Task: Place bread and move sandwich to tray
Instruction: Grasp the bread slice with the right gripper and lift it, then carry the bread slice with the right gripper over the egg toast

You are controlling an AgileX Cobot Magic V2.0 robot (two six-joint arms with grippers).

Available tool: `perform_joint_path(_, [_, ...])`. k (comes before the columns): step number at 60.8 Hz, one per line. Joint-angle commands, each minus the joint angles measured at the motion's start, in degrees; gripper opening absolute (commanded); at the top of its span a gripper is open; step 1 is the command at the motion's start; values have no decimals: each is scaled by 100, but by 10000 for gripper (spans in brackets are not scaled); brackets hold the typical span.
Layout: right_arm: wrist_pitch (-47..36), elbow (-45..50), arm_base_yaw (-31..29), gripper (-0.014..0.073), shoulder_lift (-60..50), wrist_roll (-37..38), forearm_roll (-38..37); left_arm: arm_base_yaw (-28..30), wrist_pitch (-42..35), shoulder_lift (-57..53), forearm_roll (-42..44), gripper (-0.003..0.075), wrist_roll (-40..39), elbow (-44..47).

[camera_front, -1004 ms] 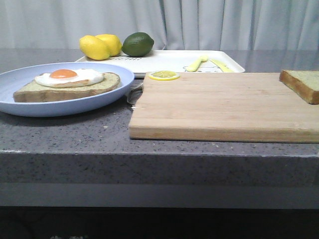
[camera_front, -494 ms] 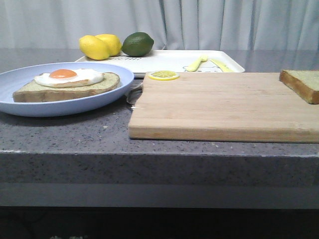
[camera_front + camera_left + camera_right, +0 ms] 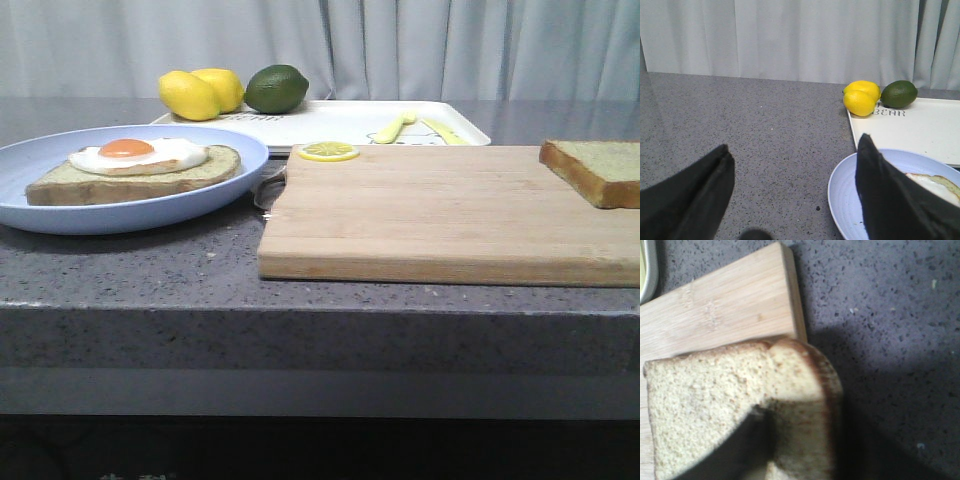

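Step in hand, by the look of it: picking up the bread to top the sandwich; nothing is on the tray (image 3: 330,122) yet bar fruit and cutlery. The tray sits at the back, w/ the board (image 3: 440,210) in front and the plate (image 3: 215,190) to the left, just beside the board. The sandwich (image 3: 135,170) lies on the plate. The bread (image 3: 598,168) rests on the board's right end.

The right gripper (image 3: 762,450) has a dark finger over the bread's top; whether it's clamped, can't tell. Next move prob. calls for a firm pinch, a lift, then a carry left over the egg.

The left gripper (image 3: 795,200) is spread wide, holding nothing, held back off to the left, away from the plate.
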Motion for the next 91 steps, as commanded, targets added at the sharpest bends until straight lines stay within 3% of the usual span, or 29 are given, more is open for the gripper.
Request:
perform_joint_path(1, [37, -197, -46, 7, -217, -113, 243, 1, -489, 47, -23, 494, -52, -164])
perform_joint_path(4, [63, -197, -46, -75, -223, -103, 243, 1, -489, 47, -23, 494, -52, -164])
perform_joint_path(17, [75, -202, -46, -59, -624, -104, 463, 1, -489, 47, -23, 494, -52, -164])
perform_joint_path(35, [228, -202, 343, -59, -1313, -110, 2420, 1, -489, 47, -23, 494, -52, -164])
perform_joint_path(54, [-689, -202, 2505, -59, -1036, -115, 3988, 1, -489, 47, -23, 494, -52, -164])
perform_joint_path(68, [-1197, -538, 4122, -59, -208, -908, 5432, 1, -489, 47, -23, 494, -52, -164])
perform_joint_path(78, [-1179, -1181, 4749, -59, 604, -1202, 6228, 1, -489, 47, -23, 494, -52, -164])
perform_joint_path(91, [-1143, -1776, 5002, -57, 1466, -1202, 6483, 1, -489, 47, -23, 494, -52, -164])
